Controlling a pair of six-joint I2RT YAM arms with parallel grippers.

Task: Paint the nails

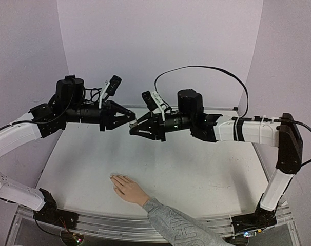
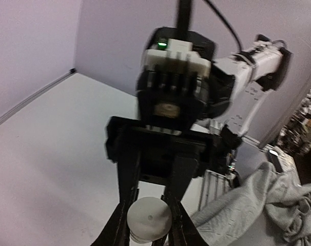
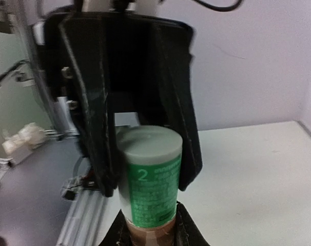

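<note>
A light-skinned hand point(image 1: 128, 189) in a grey patterned sleeve point(image 1: 172, 224) lies palm down on the white table point(image 1: 196, 169) at the near middle. Its pale nails point(image 1: 114, 179) point left and are too small to make out. Above the table's middle, my left gripper point(image 1: 130, 121) and right gripper point(image 1: 134, 128) meet tip to tip on a small white-and-green bottle point(image 1: 134, 124). In the right wrist view my right gripper point(image 3: 151, 233) is shut on the bottle's brown end, and the green-labelled body point(image 3: 148, 179) sits between the left fingers point(image 3: 101, 154). In the left wrist view my left gripper point(image 2: 148, 233) clamps the bottle's white end point(image 2: 149, 218).
Pale purple walls close the table at the back and both sides. A metal rail point(image 1: 119, 225) runs along the near edge. Grey patterned cloth point(image 2: 248, 205) shows at the lower right of the left wrist view. The right arm's white link point(image 1: 248, 130) spans the table's right.
</note>
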